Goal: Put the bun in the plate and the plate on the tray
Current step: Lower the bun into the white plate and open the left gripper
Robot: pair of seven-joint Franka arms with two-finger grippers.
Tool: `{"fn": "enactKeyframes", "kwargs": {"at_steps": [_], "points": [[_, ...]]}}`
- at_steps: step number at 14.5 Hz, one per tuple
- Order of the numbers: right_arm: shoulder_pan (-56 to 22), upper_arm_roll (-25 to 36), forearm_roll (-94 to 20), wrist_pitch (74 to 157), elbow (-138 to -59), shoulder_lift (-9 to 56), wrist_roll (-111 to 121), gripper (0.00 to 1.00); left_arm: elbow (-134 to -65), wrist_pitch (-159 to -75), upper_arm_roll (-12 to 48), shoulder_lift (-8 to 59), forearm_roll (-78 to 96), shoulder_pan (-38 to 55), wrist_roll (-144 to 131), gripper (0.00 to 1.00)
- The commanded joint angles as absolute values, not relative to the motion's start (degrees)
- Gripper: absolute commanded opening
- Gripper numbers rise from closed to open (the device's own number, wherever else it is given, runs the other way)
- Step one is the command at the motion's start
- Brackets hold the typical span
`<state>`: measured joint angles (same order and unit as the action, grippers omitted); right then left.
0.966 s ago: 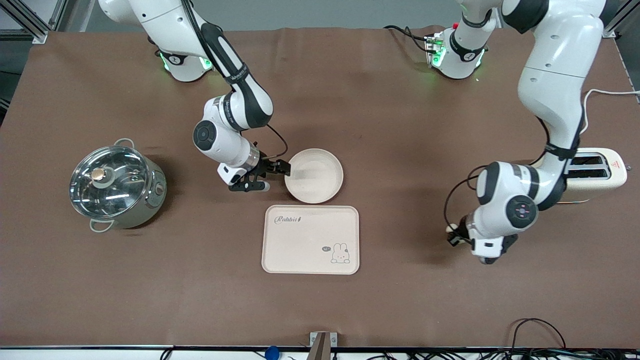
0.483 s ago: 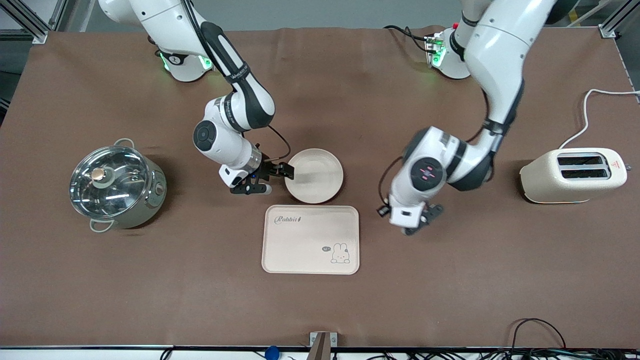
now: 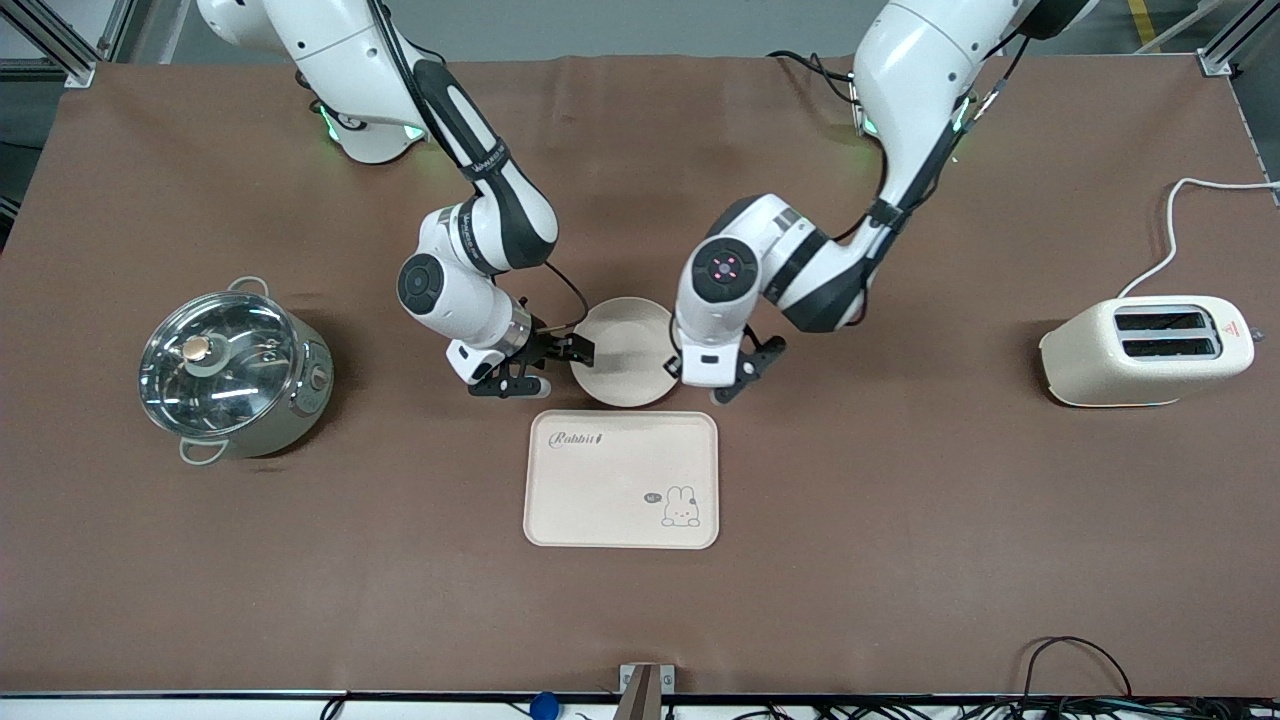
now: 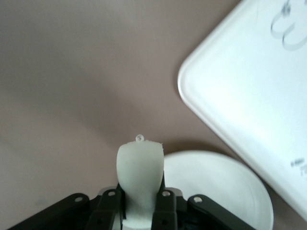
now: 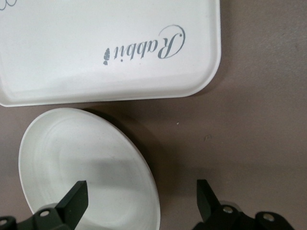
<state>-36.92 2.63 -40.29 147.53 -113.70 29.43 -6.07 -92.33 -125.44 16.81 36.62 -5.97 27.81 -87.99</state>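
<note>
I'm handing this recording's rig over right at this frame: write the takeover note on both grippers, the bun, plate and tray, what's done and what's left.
Left gripper: shut on the bun, up in the air over the plate's edge toward the left arm's end.
Right gripper: open, its fingers astride the plate's rim at the edge toward the right arm's end.
Plate: on the table, just farther from the front camera than the tray; nothing in it.
Tray: nothing on it.
Done: bun picked up and brought to the plate.
Left: release the bun into the plate, then lift the plate onto the tray.
</note>
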Motion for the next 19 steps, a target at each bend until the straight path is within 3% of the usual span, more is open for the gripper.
{"fn": "enactKeyframes", "kwargs": {"at_steps": [1, 4, 7, 8, 9, 11, 12, 15, 16, 17, 19], "points": [[-37.62, 2.81, -41.49, 147.83, -113.03, 30.58, -6.42, 1.00, -92.29, -130.06, 17.67, 38.31, -5.45, 29.43, -92.97, 0.25], [-38.32, 2.81, -41.48, 147.57, -113.29, 31.64, -6.33, 1.00, -92.29, -132.62, 17.75, 39.20, -5.36, 31.81, -94.13, 0.37], [-39.11, 2.81, -41.48, 147.66, -113.20, 31.82, -6.42, 1.00, -92.29, -133.07, 17.67, 39.81, -5.71, 31.90, -94.13, 0.60], [-39.02, 2.81, -41.48, 147.74, -113.20, 31.90, -6.42, 1.00, -92.29, -133.07, 17.67, 39.81, -5.80, 31.90, -94.04, 0.74], [-39.11, 2.81, -41.48, 147.74, -113.20, 32.08, -6.42, 1.00, -92.20, -133.07, 17.67, 39.64, -6.06, 31.82, -92.91, 1.00], [-39.11, 2.81, -41.40, 147.83, -113.20, 32.17, -6.33, 0.97, -91.41, -132.89, 17.67, 39.20, -6.24, 31.20, -92.11, 1.00], [-39.11, 2.90, -41.40, 147.83, -113.12, 32.17, -6.33, 0.90, -90.54, -132.19, 17.49, 38.85, -6.15, 30.94, -91.67, 1.00], [-39.81, 2.90, -41.13, 147.83, -112.94, 32.17, -5.89, 0.27, -87.46, -125.10, 17.14, 34.73, -6.42, 25.69, -85.38, 1.00], [-40.08, 2.90, -40.96, 147.83, -112.94, 32.25, -5.80, 0.13, -86.15, -122.02, 17.14, 32.89, -6.42, 23.14, -79.77, 1.00], [-40.17, 2.90, -40.78, 147.83, -112.94, 32.26, -5.80, 0.03, -85.44, -120.43, 17.14, 31.57, -6.42, 21.11, -75.45, 1.00], [-40.17, 2.90, -40.69, 147.83, -112.94, 32.26, -5.63, 0.00, -85.34, -118.31, 17.14, 28.23, -6.68, 15.85, -67.45, 1.00]]}}
